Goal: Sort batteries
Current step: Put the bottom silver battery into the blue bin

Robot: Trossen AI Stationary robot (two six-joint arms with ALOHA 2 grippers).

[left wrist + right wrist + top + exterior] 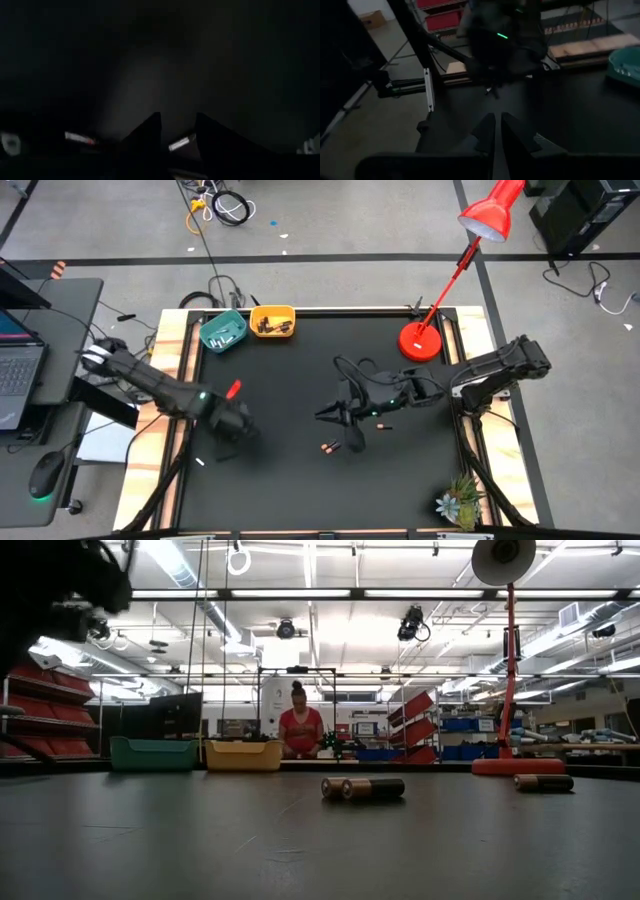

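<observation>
Two tools are over the black surface (300, 490). The left tool (236, 442) hangs low near the surface's left side, its fingers (150, 132) spread apart, a whitish battery (181, 143) lying between them. The right tool (328, 414) sits mid-surface, fingers (485, 131) nearly together, gripping nothing. Dark batteries (329, 447) lie just beside it. More batteries rest in the teal bowl (224, 330) and yellow bowl (272, 321) at the far edge.
</observation>
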